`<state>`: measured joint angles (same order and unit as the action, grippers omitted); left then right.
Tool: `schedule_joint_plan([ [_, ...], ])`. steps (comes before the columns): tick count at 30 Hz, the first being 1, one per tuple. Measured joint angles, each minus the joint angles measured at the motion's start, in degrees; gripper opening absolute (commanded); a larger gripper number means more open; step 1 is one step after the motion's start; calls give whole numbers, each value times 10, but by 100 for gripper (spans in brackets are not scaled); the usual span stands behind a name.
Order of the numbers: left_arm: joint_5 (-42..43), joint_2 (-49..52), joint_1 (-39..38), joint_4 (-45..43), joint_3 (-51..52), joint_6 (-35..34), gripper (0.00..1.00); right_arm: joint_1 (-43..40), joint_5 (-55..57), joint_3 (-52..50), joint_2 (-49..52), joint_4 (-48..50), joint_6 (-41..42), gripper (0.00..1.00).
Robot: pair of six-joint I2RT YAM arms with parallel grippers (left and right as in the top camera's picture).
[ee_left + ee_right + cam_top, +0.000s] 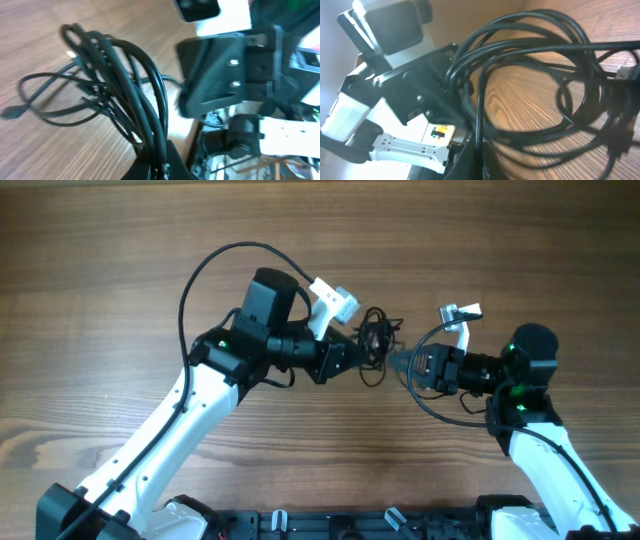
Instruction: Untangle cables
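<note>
The cables point(377, 343) are a small knotted bundle of thin black cords held above the table between both grippers. My left gripper point(360, 352) is shut on several strands at the bundle's left; in the left wrist view point(159, 167) the cables point(117, 85) rise from the jaws in loops, with a small plug end point(10, 113) hanging at the left. My right gripper point(400, 361) is shut on a strand at the bundle's right; in the right wrist view point(474, 160) the cables point(540, 75) loop out from the jaws.
The wooden table point(110, 300) lies all around. A thicker black wire point(205, 270) arcs over the left arm and another point(425, 405) loops under the right wrist. The two wrists face each other closely; the left one point(415, 80) fills only the left part of the right wrist view.
</note>
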<state>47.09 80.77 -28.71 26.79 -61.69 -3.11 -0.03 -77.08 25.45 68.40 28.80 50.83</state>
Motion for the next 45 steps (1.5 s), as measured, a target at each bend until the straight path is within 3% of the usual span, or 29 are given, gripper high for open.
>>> schedule_joint_plan([
  [7, -28, 0, 33, 7, 0, 12, 4, -10, -5, 0, 0, 0, -12, 5],
  [16, 4, 0, -32, 1, 0, 29, 4, -10, 15, 0, 0, 0, -16, 5],
  [27, 35, 0, -39, -45, 0, 29, 4, 11, 34, 0, 0, 0, -17, 6],
  [34, 61, 0, -68, -48, 0, 29, 4, 19, 81, 0, 0, 2, 1, 22],
  [38, 54, 0, -73, -50, 0, 29, 4, 20, 78, 0, -1, 5, 8, 50],
  [42, 35, 0, -63, -54, 0, -7, 4, 2, 62, 0, -2, 4, 14, 68],
  [44, 26, 0, -45, -60, 0, -43, 4, -27, 44, 0, -2, 5, 17, 89],
  [45, 22, 0, -38, -64, 1, -55, 4, -37, 37, 0, -2, 5, 19, 95],
])
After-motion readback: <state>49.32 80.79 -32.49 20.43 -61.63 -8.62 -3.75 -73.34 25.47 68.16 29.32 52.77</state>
